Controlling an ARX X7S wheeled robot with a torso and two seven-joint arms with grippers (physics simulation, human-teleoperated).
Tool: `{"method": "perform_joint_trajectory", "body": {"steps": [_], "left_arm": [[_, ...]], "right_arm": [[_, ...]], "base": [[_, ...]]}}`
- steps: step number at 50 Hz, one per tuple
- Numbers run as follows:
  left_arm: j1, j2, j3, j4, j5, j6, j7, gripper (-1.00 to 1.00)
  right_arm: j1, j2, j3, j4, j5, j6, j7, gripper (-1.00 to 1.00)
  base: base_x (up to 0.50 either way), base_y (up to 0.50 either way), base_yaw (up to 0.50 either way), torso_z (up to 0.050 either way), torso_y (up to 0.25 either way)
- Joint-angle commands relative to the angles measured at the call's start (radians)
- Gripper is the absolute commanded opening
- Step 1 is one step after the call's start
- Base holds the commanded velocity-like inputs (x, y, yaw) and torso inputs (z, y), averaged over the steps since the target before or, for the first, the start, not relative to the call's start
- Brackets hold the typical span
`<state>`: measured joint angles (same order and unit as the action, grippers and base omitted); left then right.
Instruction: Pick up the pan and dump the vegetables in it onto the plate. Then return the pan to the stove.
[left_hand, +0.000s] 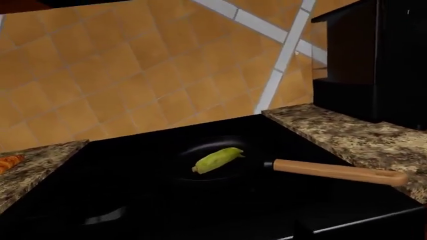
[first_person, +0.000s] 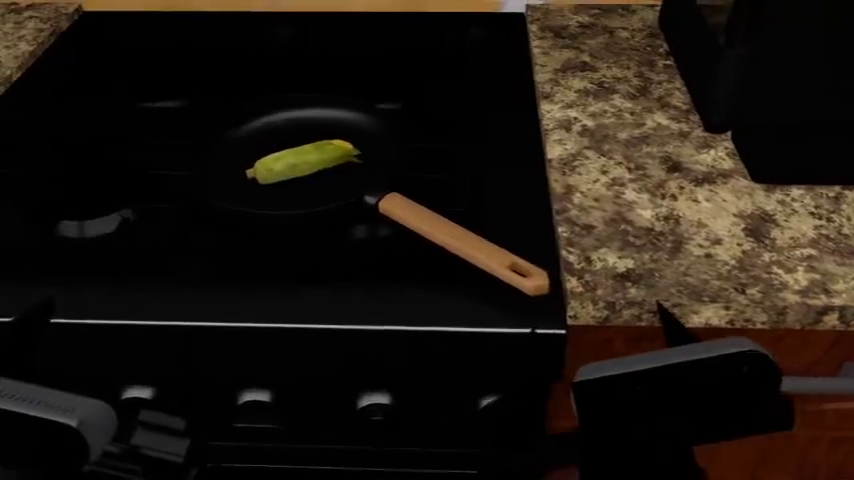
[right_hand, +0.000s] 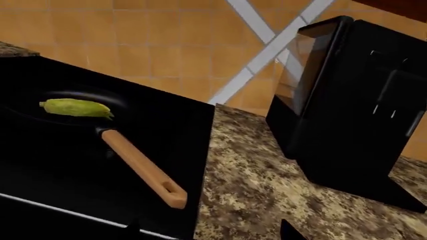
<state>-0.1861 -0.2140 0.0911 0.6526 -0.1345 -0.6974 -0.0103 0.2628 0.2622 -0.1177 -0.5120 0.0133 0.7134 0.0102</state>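
the stove (first_person: 280, 270) carries the pan (first_person: 296, 165) near its middle, wooden handle reaching toward the stove's front right corner beside the counter (first_person: 667, 200). the corn (first_person: 303, 160) lies inside the pan. the plate is out of view. nothing seems done yet. the right gripper (right_hand: 210, 229) shows only fingertips spread apart, grasping nothing; the left gripper's state cannot be told.

Light was flat and even, with no clear source. The black stove (first_person: 267, 270) swallowed nearly all detail, so the pan (first_person: 287, 165) barely separated from it. A faint pale glint showed on the stove's left part. Renders were soft, slightly blurred, without edge distortion.
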Motion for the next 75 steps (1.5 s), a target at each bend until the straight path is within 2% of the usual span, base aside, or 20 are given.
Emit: {"method": "perform_joint_trajectory", "body": {"steps": [1,4,6,11,35,39,41,47,52,75], "left_arm": [[-0.033,-0.013,0.008,0.055,-0.007,-0.069,-0.009,1.0],[-0.043,-0.012,0.013,0.052,-0.009,-0.077,-0.01,1.0],[-0.058,-0.014,0.021,0.059,-0.008,-0.092,-0.011,1.0],[-0.11,-0.026,0.044,0.084,-0.008,-0.147,-0.007,1.0],[-0.058,-0.031,-0.027,0.09,-0.047,-0.111,-0.014,1.0],[-0.028,-0.028,-0.037,0.082,-0.057,-0.09,-0.011,1.0],[-0.025,-0.027,-0.032,0.075,-0.057,-0.08,-0.01,1.0],[0.039,-0.006,-0.084,0.107,-0.095,-0.075,-0.018,1.0],[0.08,-0.01,-0.093,0.12,-0.092,-0.051,-0.023,1.0],[0.069,-0.043,-0.036,0.158,-0.031,-0.089,-0.08,1.0]], "right_arm": [[0.026,0.021,-0.013,-0.102,-0.007,0.092,-0.001,1.0],[0.041,0.023,-0.002,-0.152,0.02,0.118,-0.026,1.0],[0.081,0.024,-0.026,-0.197,0.014,0.201,-0.026,1.0],[0.117,0.026,-0.092,-0.207,-0.008,0.234,-0.02,1.0],[0.231,0.042,-0.222,-0.241,-0.048,0.328,-0.017,1.0],[0.279,0.046,-0.237,-0.191,-0.02,0.377,-0.065,1.0],[0.346,0.035,-0.237,-0.135,0.043,0.48,-0.147,1.0],[0.445,0.051,-0.277,-0.107,0.077,0.622,-0.206,1.0],[0.475,0.069,-0.34,-0.068,0.083,0.642,-0.227,1.0],[0.427,0.016,-0.345,0.035,0.137,0.513,-0.272,1.0]], "base": [[0.07,0.2,0.0,0.049,0.061],[0.0,0.0,0.0,0.05,0.061],[0.2,-0.01,0.0,0.049,0.062],[0.48,-0.1,0.0,0.05,0.062],[0.48,-0.12,0.0,0.049,0.061],[0.12,-0.03,0.0,0.024,0.025],[0.0,0.0,0.0,0.0,0.0],[0.0,0.0,0.0,0.0,0.0],[0.0,0.0,0.0,0.0,0.0],[0.0,0.0,0.0,0.0,0.0]]}}
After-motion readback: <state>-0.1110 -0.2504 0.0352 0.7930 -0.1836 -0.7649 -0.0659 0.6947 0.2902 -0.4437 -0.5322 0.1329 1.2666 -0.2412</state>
